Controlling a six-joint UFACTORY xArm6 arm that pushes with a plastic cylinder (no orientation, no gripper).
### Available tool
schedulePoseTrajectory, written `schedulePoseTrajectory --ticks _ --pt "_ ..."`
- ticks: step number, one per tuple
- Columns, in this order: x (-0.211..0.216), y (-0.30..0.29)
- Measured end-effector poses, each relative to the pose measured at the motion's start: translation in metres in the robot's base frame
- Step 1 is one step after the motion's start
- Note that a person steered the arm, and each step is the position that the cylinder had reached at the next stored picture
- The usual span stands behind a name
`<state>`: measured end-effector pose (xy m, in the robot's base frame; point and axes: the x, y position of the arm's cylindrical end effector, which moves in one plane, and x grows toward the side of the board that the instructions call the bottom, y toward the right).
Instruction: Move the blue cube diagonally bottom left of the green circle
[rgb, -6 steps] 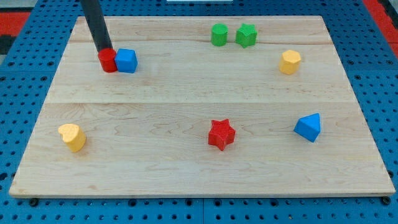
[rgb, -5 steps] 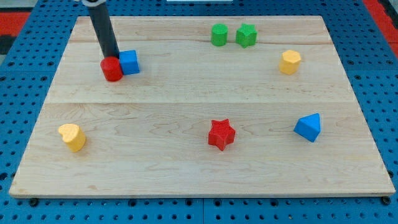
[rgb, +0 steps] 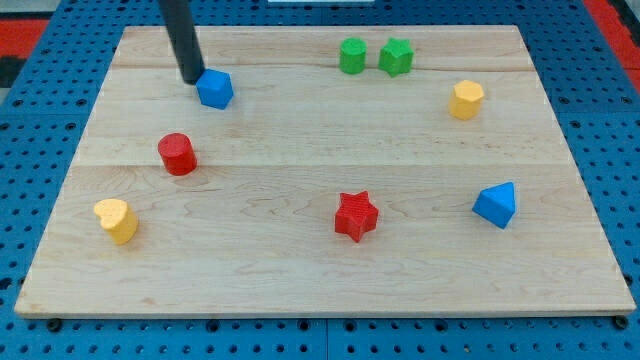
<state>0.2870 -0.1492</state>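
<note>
Since the earlier frame the red cylinder (rgb: 177, 154) has slid toward the bottom edge, and my tip (rgb: 190, 77), a bare rod gripping nothing, sits just left of the blue cube (rgb: 214, 89) near the top-left corner, with the green circle (rgb: 352, 56) well off to the right.

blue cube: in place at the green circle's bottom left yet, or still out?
Still out. The blue cube sits far toward the view's left of the green circle, with my tip at its upper-left edge.
</note>
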Motion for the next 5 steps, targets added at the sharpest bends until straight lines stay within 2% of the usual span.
schedulePoseTrajectory --ticks 1,3,4,5 --pt "0.018 0.028" --pt "0.081 0.004" --pt "0.082 0.042" --pt "0.086 0.053"
